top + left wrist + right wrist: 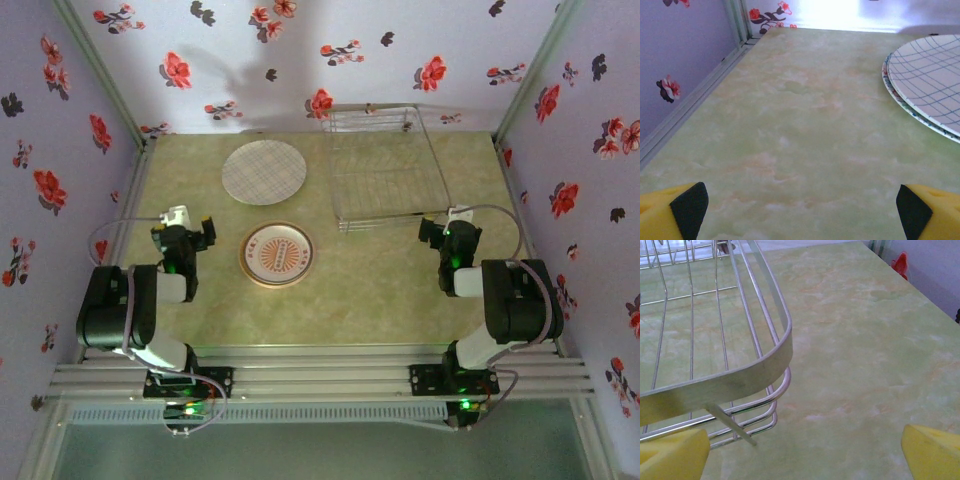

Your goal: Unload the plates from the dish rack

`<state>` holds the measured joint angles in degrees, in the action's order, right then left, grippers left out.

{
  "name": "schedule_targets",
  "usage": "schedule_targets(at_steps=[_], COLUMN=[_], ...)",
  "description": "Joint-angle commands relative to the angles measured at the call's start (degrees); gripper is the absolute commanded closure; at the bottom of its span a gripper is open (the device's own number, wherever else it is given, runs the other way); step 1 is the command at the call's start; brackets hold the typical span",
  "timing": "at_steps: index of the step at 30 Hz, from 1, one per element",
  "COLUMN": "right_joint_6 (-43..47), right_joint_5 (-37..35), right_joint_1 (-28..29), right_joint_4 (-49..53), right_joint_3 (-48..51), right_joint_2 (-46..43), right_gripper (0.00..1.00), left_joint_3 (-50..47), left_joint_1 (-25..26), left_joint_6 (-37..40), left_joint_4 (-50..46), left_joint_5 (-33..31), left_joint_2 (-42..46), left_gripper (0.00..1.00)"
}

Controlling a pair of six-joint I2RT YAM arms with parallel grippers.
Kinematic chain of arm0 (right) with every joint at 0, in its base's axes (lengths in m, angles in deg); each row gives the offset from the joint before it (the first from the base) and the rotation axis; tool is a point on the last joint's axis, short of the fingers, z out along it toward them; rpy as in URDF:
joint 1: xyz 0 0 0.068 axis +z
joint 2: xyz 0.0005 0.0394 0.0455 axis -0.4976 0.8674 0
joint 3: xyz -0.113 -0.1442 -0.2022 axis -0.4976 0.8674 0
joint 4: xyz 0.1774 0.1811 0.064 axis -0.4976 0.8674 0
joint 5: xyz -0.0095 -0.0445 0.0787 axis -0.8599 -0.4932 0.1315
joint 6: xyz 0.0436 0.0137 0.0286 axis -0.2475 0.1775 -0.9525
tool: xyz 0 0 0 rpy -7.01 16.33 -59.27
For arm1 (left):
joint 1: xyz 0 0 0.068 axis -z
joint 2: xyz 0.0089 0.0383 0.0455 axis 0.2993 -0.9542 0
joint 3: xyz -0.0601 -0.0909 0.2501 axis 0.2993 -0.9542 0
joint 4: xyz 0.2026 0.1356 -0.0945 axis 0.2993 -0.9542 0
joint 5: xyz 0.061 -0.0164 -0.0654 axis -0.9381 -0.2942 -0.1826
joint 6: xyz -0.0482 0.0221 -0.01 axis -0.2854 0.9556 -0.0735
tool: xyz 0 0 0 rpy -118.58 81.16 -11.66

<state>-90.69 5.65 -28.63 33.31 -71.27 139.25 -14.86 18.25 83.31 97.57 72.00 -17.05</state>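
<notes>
The dish rack stands on the pale green marbled counter, with its raised wire back close to the flowered rear wall. The plates lie flat on the counter, outside the rack's wires.

A checked plate rests left of the rack, level with it and apart from it. In the left wrist view this checked plate sits on top of a lower plate, whose patterned rim shows just past its edge. A plate with an orange-red centre design also lies left of the rack, nearer the arm bases than the rack's front edge and well apart from it.

The left gripper is over the counter far to the left of the rack, beyond both plates. Its jaws are spread wide and pinch nothing. The left wrist view shows its yellow fingers with black pads at the two lower corners, with counter between them.

The right gripper is just beside the rack's near right corner. The right wrist view shows the rack as a rounded metal band above stacked wires. The jaws here are also spread and pinch nothing. One yellow finger lies close under the rack's lowest wires, and I cannot tell whether it touches them. The other finger is over the counter to the rack's right.
</notes>
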Motion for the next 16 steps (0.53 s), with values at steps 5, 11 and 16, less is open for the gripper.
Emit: schedule_targets(at_steps=[5,11,16], right_joint_6=[-1.43,-1.44,-1.41], right_joint_5=[0.21,0.15,0.22], right_joint_1=[-0.25,-0.25,-0.22], right_joint_4=[-2.40,-2.40,-2.31], right_joint_3=[-0.13,-0.14,-0.12], right_joint_2=[0.05,0.03,0.03], right_gripper=[0.01,0.01,0.01], left_joint_3=[0.90,1.35,0.65], left_joint_1=[0.56,0.71,0.68], left_joint_6=[1.77,1.76,1.80], left_joint_4=[-0.78,-1.58,-0.61], left_joint_5=[-0.41,0.01,-0.23], left_joint_2=[-0.14,-0.25,-0.14], left_gripper=[0.00,0.00,0.00])
